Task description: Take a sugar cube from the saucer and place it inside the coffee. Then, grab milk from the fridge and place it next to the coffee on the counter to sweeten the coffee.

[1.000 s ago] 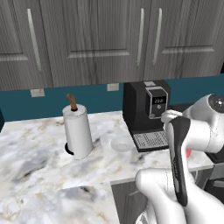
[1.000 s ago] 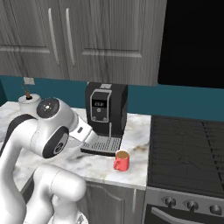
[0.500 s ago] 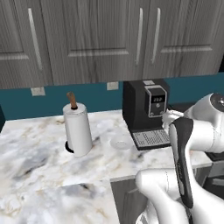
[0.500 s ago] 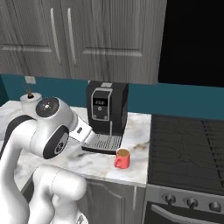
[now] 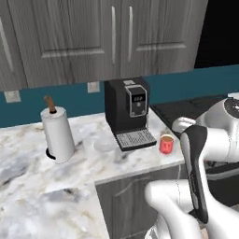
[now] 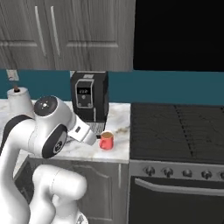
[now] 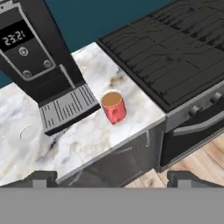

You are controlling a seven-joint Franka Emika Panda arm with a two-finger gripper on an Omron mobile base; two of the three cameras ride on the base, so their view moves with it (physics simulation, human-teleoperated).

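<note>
Red coffee (image 7: 113, 106) has its sugar; gripper (image 7: 112, 179), fingers spread and empty, is turning away from saucer (image 7: 27, 132).

The whole view swings right as the base turns. The coffee (image 5: 166, 144) now sits mid-frame, and a black stove (image 6: 177, 131) fills the right.

the coffee machine (image 7: 41, 57) display reads "23:21" in white digits.
</note>
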